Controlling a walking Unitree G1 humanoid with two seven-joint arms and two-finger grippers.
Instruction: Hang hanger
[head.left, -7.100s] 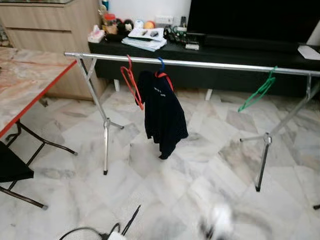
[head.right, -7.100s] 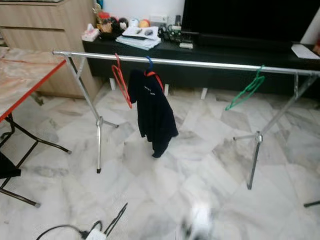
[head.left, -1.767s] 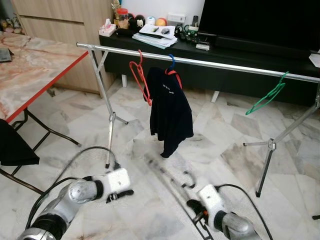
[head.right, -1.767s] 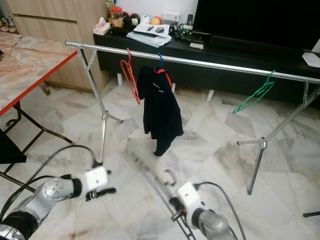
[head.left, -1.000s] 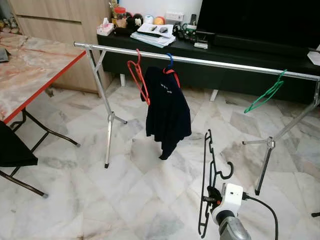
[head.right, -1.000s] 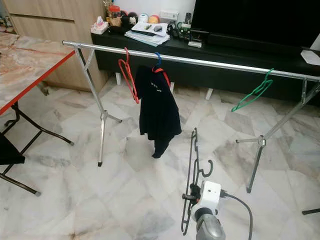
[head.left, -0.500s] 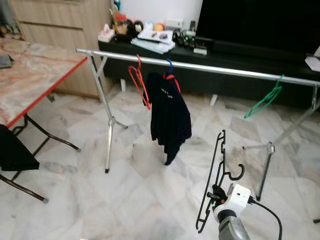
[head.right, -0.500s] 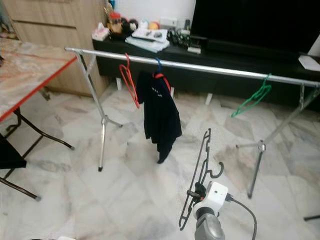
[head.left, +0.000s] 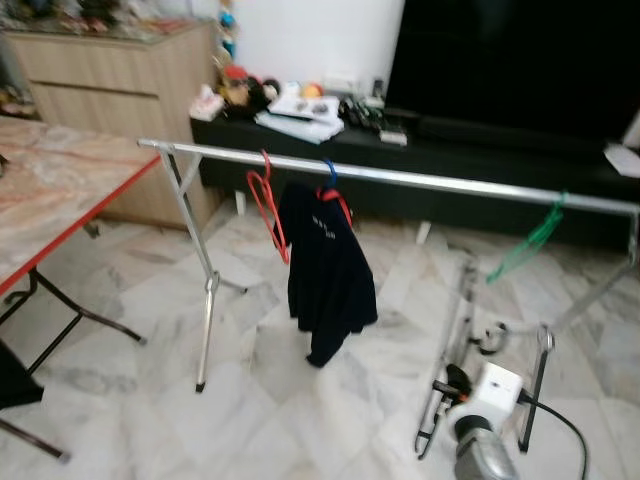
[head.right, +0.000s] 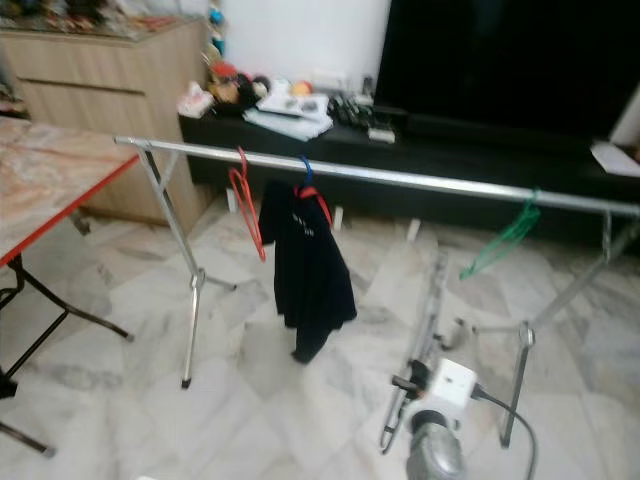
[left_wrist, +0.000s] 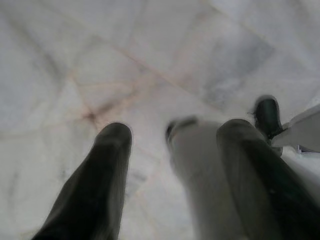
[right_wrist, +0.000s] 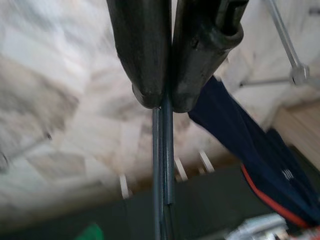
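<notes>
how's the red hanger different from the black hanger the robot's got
The red hanger hangs by its hook on the silver rail; the black hanger is off the rail, clamped in the right gripper below it. The red hanger sits near the rail's left end beside the dark shirt; the black hanger is further right, nearer the green hanger. The red one looks sharp, the black one blurred. Both are bare, with no clothing on them.

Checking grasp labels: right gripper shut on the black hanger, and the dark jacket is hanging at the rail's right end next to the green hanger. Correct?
Not quite. The right gripper is shut on the black hanger, but the dark jacket hangs toward the rail's left end, beside the red hanger. The green hanger hangs alone near the right end, as the left eye view shows.
</notes>
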